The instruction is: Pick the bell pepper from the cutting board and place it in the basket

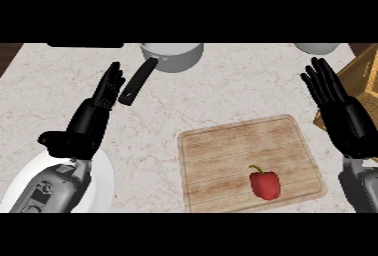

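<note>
Lying on the cutting board [221, 160] near its lower right corner, head view: red bell pepper [265, 184], stem pointing away from the robot. Basket [365, 70] at the right edge, partly cut off. Left hand [90, 125] left of the board, fingers straight and together, holding nothing. Right hand [341, 112] just beside the basket, fingers straight, slightly spread, empty.

- Setting: a kitchen.
- Pale marbled counter [221, 95] bearing a grey saucepan [173, 56] with a black handle.
- Wooden cutting board [236, 150] carrying a red bell pepper [265, 184].
</note>
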